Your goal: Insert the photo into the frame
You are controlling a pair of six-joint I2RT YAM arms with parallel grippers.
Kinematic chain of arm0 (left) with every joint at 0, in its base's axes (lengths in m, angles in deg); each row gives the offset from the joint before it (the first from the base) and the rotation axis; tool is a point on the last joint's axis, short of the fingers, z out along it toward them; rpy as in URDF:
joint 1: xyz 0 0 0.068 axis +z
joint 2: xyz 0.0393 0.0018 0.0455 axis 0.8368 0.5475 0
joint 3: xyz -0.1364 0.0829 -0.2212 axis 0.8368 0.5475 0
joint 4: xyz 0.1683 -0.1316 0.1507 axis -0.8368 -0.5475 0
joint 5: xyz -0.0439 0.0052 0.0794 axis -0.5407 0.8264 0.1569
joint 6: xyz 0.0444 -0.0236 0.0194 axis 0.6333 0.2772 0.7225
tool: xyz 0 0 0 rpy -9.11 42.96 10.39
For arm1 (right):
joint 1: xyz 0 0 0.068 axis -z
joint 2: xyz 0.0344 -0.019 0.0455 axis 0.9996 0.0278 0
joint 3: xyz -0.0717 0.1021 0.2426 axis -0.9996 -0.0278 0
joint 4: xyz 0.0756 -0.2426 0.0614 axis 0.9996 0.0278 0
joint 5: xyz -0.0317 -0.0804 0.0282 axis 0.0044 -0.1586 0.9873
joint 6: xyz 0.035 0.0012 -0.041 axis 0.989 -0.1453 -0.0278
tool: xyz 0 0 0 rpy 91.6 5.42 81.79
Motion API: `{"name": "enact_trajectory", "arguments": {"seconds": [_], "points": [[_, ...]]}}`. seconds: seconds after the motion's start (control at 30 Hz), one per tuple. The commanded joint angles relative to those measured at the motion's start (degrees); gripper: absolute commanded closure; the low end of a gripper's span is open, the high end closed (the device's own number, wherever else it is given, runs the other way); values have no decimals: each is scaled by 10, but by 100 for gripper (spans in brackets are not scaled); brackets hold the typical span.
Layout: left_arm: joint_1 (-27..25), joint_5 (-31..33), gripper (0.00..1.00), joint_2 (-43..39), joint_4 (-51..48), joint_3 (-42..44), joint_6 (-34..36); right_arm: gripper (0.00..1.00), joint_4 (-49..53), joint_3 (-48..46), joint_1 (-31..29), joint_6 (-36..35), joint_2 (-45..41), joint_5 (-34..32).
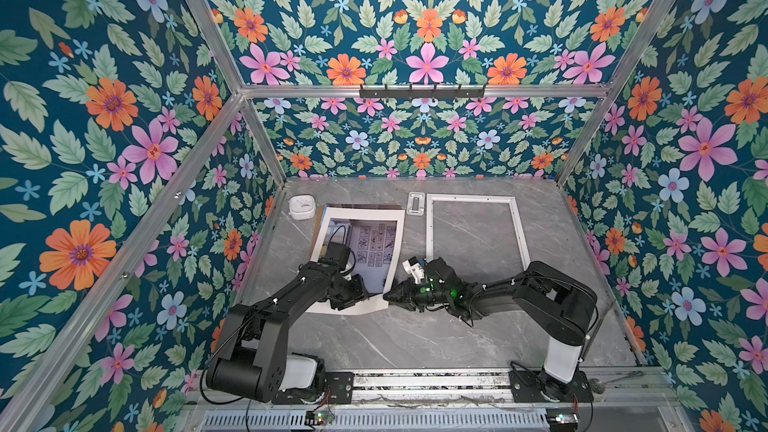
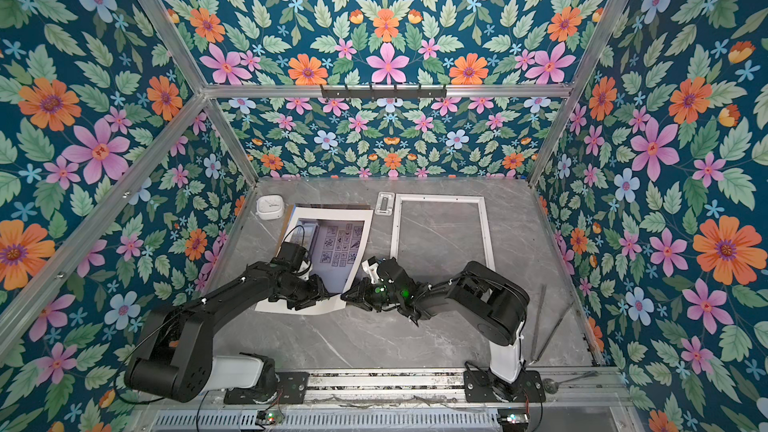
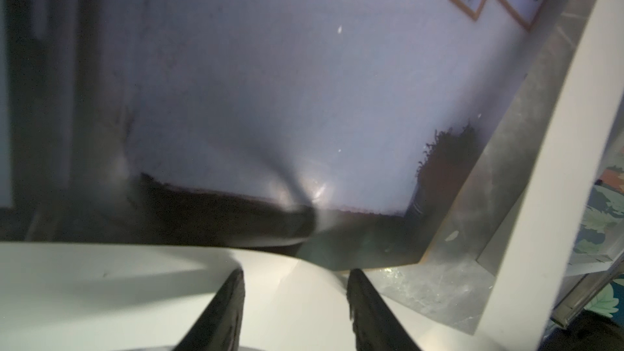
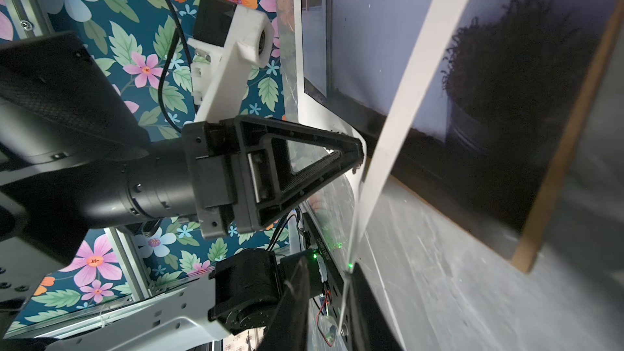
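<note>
One corner of the white mat (image 1: 357,214) is the work: left fingers (image 3: 229,305) parted at its near edge, right fingers (image 4: 293,295) bracketing it, grip unclear. Lifting slowly should keep the photo (image 1: 374,243) beneath, near the left edge of the surface (image 1: 415,334), flat.

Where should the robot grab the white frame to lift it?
Pinch one long thin side of the frame, coming straight down from above and straddling it, one tip in the empty middle, one outside. It lies flat on the table, so nothing can slip under it, and its sides look narrow enough to pinch.
</note>
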Motion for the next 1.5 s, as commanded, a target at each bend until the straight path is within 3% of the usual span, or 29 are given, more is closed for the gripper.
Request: {"name": "enact_trajectory", "arguments": {"seconds": [0.0, 0.23, 0.5, 0.77, 0.93, 1.13, 1.27, 1.47], "points": [[0, -1, 48, -3, -16, -4, 5, 84, -4, 2, 0, 6, 2, -5], [0, -2, 48, -4, -22, -14, 6, 99, 27, 9, 1, 1, -1, -13], [0, 2, 46, -12, -39, -38, 11, 100, 134, 25, 8, -58, -42, -14], [-3, 53, 45, -46, -41, -86, -9, 100, 346, 55, 35, -172, -141, -2], [-5, 30, 44, -46, -1, -100, -35, 100, 477, 64, 55, -233, -198, 3], [-42, 25, 42, -22, 59, -116, -59, 100, 551, 11, 111, -250, -300, -1], [-74, 12, 38, 5, 97, -130, -74, 100, 587, -27, 182, -259, -348, 61], [-99, 1, 35, 44, 131, -147, -87, 100, 699, -46, 249, -310, -398, 92]]}}
